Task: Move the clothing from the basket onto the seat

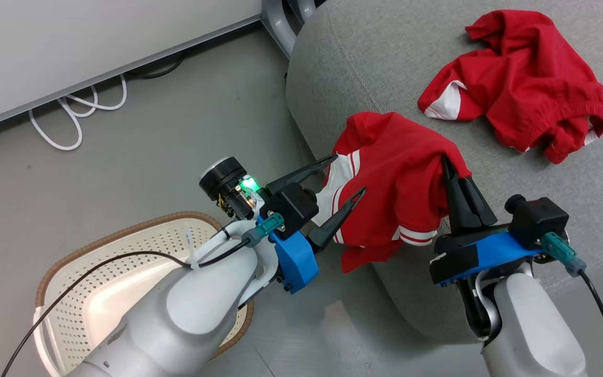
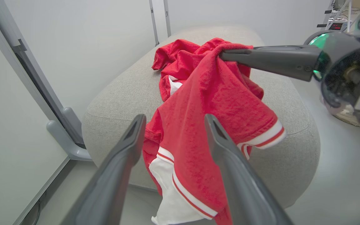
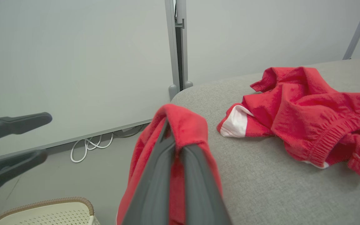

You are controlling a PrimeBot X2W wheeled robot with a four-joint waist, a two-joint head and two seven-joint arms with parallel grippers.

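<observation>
Grey floor (image 1: 176,131), white cables (image 1: 71,115) along the wall. Cream laundry basket (image 1: 123,241) down on that floor. Red striped shirt (image 1: 395,178) draped over the edge of the grey seat (image 1: 385,63), pinched at a fold by the closed right end effector (image 1: 447,162). Left end effector (image 1: 347,174) spread wide beside the hem, gripping nothing. Red shorts (image 1: 532,89) further back on the seat.

Floor (image 1: 139,157): grey and smooth, with faint reflections seen on it.
Wall panel (image 1: 71,42): pale, edged along its base by a grey strip.
White cable (image 1: 78,131): laid in loops on the floor beside the panel's base.
Frame foot (image 2: 67,140): grey metal, set at the panel's end.
</observation>
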